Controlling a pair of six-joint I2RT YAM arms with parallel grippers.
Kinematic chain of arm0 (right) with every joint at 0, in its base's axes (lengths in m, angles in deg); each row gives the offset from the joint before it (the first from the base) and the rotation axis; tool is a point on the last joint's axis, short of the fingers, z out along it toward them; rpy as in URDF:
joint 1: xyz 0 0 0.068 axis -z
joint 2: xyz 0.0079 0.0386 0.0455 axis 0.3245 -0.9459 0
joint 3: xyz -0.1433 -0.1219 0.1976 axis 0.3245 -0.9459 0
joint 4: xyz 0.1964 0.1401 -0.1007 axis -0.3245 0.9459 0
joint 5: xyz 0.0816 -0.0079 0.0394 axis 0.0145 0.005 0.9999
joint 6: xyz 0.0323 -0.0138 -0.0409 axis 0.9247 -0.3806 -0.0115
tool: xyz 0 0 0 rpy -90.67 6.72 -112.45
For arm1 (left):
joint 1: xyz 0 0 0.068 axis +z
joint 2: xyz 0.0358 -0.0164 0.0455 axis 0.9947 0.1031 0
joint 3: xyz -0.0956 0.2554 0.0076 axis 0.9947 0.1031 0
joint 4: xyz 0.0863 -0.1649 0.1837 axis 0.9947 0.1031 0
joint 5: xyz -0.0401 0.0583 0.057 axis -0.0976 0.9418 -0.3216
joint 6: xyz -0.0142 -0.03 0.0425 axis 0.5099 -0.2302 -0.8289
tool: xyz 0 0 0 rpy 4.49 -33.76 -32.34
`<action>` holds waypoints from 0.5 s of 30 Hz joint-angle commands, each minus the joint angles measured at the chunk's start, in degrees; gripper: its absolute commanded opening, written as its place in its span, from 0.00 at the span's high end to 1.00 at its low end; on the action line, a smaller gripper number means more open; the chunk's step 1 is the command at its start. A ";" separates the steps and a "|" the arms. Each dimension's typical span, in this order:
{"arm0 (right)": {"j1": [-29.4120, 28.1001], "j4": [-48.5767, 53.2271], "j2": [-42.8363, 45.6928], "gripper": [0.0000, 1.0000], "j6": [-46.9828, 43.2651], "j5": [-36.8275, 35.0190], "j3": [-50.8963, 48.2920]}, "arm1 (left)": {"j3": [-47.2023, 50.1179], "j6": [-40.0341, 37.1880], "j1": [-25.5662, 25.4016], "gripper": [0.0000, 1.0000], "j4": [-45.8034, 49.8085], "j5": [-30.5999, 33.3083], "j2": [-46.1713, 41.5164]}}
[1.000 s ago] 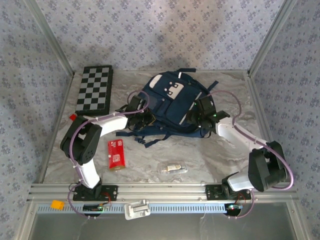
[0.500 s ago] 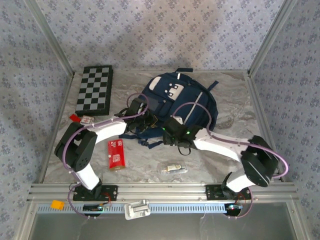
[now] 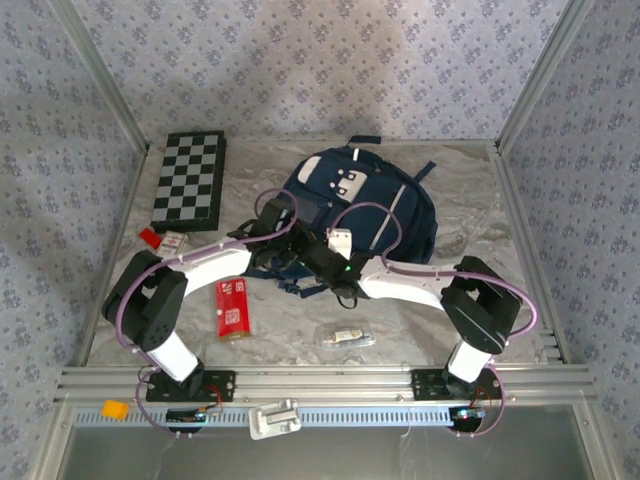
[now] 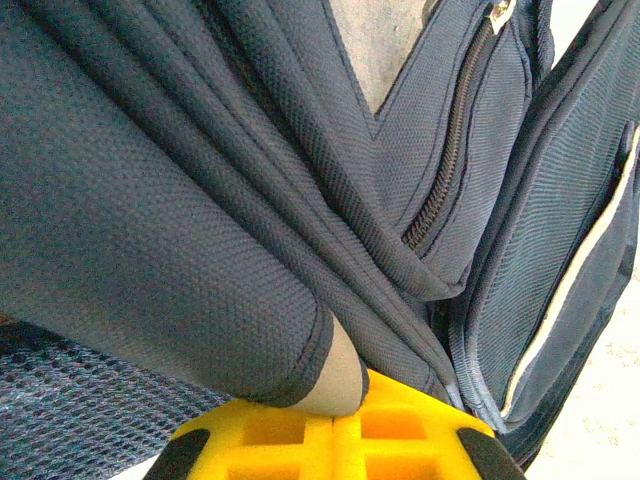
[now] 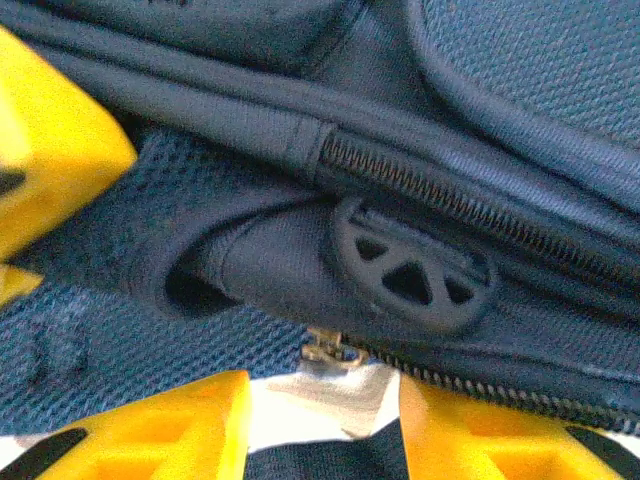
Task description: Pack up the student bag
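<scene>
The student bag (image 3: 365,200), navy with white panels, lies flat at the middle back of the table. My left gripper (image 3: 283,248) sits at its near left edge; in the left wrist view the yellow fingers (image 4: 345,385) are pressed together, shut on a fold of the bag's fabric (image 4: 300,330). My right gripper (image 3: 318,262) has reached across to the same edge. In the right wrist view its jaws (image 5: 322,400) stand apart on either side of a small metal zipper slider (image 5: 335,350), with a pale patch between them. The left gripper's yellow fingers (image 5: 50,150) show at the upper left.
A folded chessboard (image 3: 188,178) lies at the back left. A red packet (image 3: 232,306) and a small clear packet (image 3: 347,337) lie in front of the bag. Two small items (image 3: 165,240) sit by the left wall. Metal posts and patterned walls enclose the table.
My right arm swung from the bag's right side across to its near left edge, and its jaws narrowed. The left gripper stayed shut on the fabric.
</scene>
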 commanded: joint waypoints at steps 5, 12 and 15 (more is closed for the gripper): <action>0.36 5.57 -2.15 0.59 6.56 -9.68 3.56 | 0.06 0.00 -1.28 1.00 -4.64 -1.55 -3.38; 0.34 5.32 0.10 0.73 6.19 -9.43 1.83 | -0.05 -0.62 -1.37 1.00 -3.69 -0.86 -3.69; 0.11 5.09 1.23 0.75 6.11 -8.32 1.02 | -0.09 -0.68 -1.37 1.00 -3.68 -0.89 -3.85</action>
